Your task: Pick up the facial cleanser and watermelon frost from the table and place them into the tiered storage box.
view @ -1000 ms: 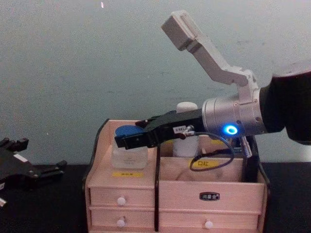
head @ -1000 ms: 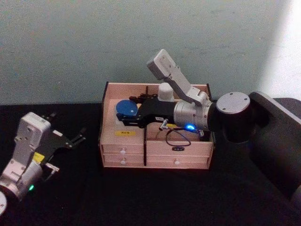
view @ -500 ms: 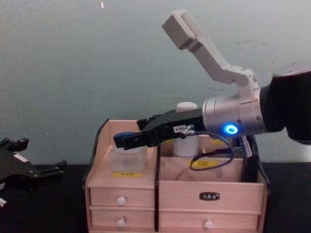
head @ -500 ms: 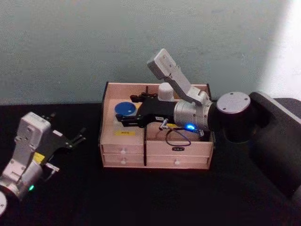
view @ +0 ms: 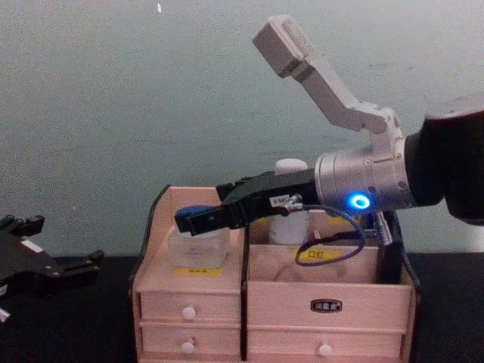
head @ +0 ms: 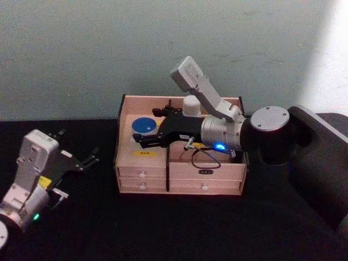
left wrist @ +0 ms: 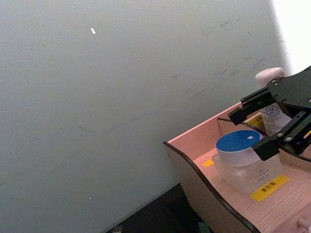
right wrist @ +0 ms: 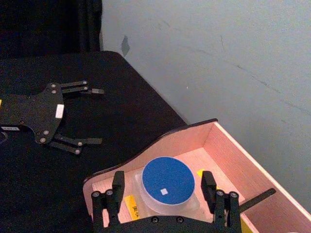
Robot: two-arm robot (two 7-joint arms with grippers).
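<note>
The watermelon frost (head: 145,124), a clear jar with a blue lid (right wrist: 167,180), rests on the floor of the tiered storage box's (head: 179,176) upper left compartment. My right gripper (head: 149,126) reaches over the box and stands open, one finger on each side of the jar (left wrist: 238,145) with narrow gaps. In the chest view one finger (view: 189,221) covers part of the lid. The facial cleanser (head: 192,105), a white bottle, stands upright in the back right compartment behind my right wrist; its cap (view: 290,168) pokes above the arm. My left gripper (head: 79,145) rests open over the table, left of the box.
The wooden box (view: 325,291) sits mid-table against a pale green wall, with white-knobbed drawers facing me. The black table top (head: 163,228) stretches in front of and to the left of it. A dark cable loops below my right wrist (view: 333,234).
The jar has gone down from just above the compartment to its floor, and my right gripper has opened wider. The left arm has barely moved.
</note>
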